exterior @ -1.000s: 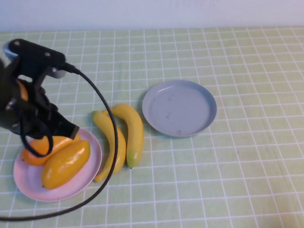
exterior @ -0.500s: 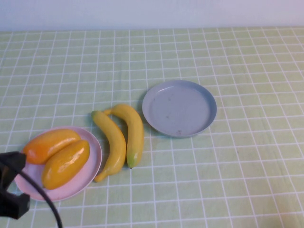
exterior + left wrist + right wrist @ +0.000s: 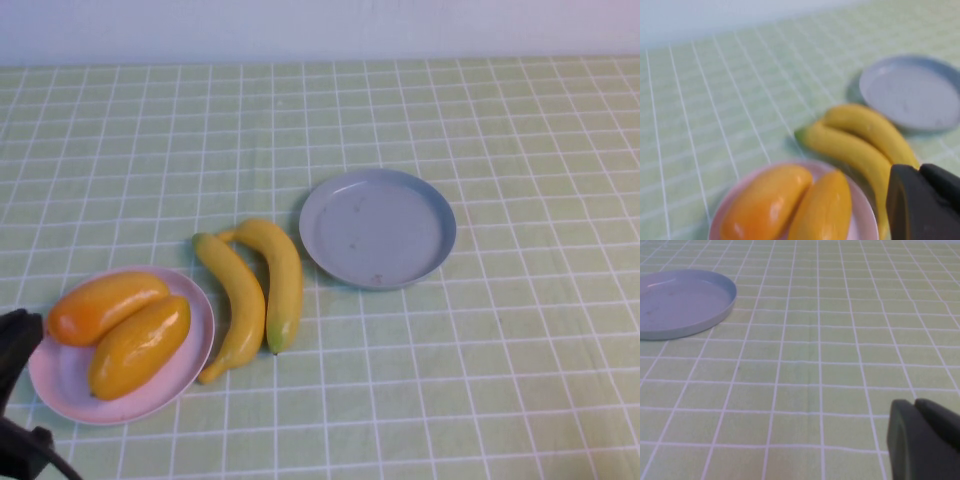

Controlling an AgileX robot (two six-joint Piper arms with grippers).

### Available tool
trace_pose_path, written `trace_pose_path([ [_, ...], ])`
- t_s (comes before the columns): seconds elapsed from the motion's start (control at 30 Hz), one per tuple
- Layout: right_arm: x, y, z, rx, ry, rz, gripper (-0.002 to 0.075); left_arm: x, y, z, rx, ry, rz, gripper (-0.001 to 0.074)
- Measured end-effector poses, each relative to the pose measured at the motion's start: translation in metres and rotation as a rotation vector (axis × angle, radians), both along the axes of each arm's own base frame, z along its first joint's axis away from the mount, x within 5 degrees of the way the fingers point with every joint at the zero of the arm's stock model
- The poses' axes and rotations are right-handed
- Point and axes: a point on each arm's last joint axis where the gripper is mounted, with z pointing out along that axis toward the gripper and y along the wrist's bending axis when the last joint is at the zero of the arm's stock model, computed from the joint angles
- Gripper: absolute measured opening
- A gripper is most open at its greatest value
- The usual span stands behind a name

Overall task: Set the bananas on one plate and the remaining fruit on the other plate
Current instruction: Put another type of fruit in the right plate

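Note:
Two yellow bananas [image 3: 243,303] [image 3: 284,278] lie side by side on the cloth between the plates. The grey-blue plate [image 3: 378,228] holds nothing. On the pale pink plate [image 3: 58,385] two orange-yellow fruits [image 3: 105,305] [image 3: 140,345] rest next to each other. My left gripper [image 3: 920,170] is shut and holds nothing; it hangs back from the pink plate [image 3: 861,216] near the bananas [image 3: 850,147], and its arm [image 3: 14,350] shows at the front left corner. My right gripper [image 3: 916,402] is shut and holds nothing, over bare cloth off to one side of the grey-blue plate [image 3: 680,302]; the high view does not show it.
A green checked cloth [image 3: 500,380] covers the table up to a pale wall [image 3: 320,25] at the back. My black left gripper hangs above the table at the front left edge.
My left arm has pulled back from above the pink plate to the front left corner, uncovering both orange-yellow fruits. The bananas and plates have not moved.

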Motion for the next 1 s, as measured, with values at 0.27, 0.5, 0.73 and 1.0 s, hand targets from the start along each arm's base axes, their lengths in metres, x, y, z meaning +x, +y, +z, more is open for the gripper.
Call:
trace_pose_path([
  [0.27, 0.0, 0.0, 0.0, 0.002, 0.0, 0.0, -0.0016, -0.027, 0.02, -0.04, -0.125, -0.36, 0.119, 0.0004],
  [0.5, 0.0, 0.0, 0.0, 0.002, 0.0, 0.0, -0.0015, -0.039, 0.031, -0.075, -0.124, -0.461, 0.257, 0.0004],
  [0.73, 0.0, 0.0, 0.0, 0.002, 0.0, 0.0, -0.0015, -0.036, 0.032, -0.107, -0.109, -0.293, 0.295, 0.0004],
  [1.0, 0.0, 0.0, 0.0, 0.002, 0.0, 0.0, -0.0015, -0.039, 0.034, -0.128, -0.077, -0.059, 0.319, 0.0004],
])
